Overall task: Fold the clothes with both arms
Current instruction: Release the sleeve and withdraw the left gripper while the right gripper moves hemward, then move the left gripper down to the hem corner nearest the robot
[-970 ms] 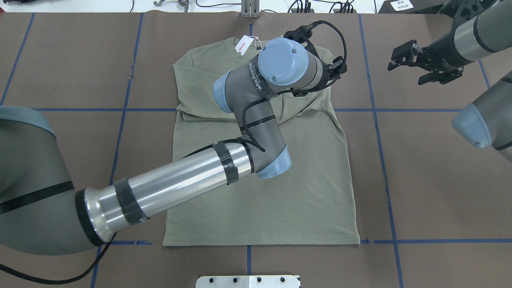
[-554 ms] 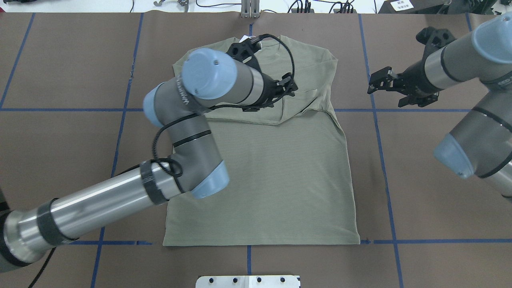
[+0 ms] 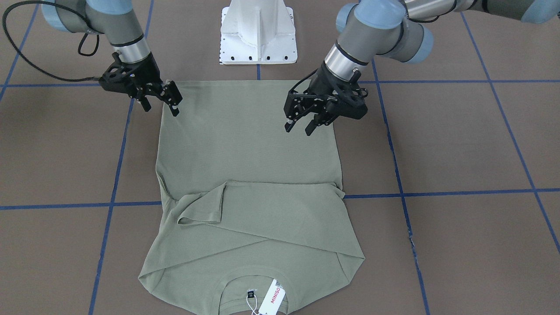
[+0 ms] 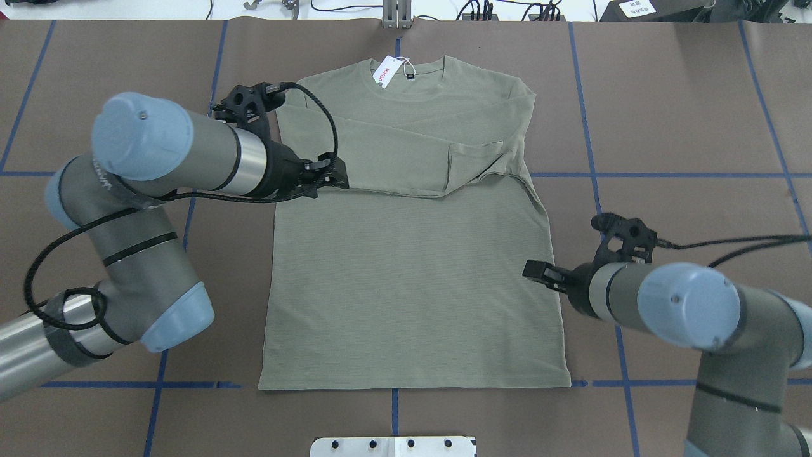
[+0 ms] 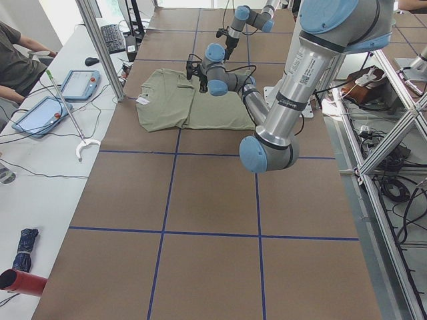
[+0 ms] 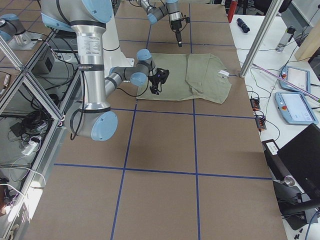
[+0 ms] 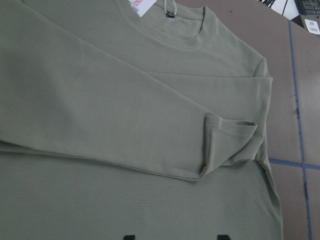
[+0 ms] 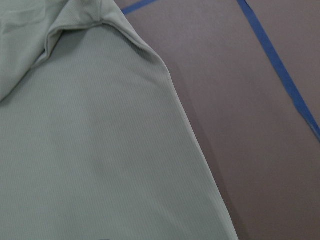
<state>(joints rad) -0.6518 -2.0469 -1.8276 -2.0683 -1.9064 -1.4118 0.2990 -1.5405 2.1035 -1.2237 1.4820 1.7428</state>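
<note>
Since they swung hemward, left gripper [image 3: 298, 130] and right gripper [image 3: 161, 110] gape, flanking the shirt [image 3: 249, 148].

You see the shirt [image 3: 245, 144] flat on the table [image 3: 459, 140], sleeves folded across the chest, tag [image 3: 272, 297] at the collar nearest you. The left gripper [image 3: 298, 127], jaws apart, hangs over one side near the folded sleeves; the right gripper [image 3: 161, 107], likewise spread, is at the other.

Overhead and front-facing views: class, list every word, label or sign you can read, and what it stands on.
"MINISO": red print on the white tag at the shirt's neck.
Lettering on the left arm: too blurred to read.
White sign beyond the table: too small to read.
</note>
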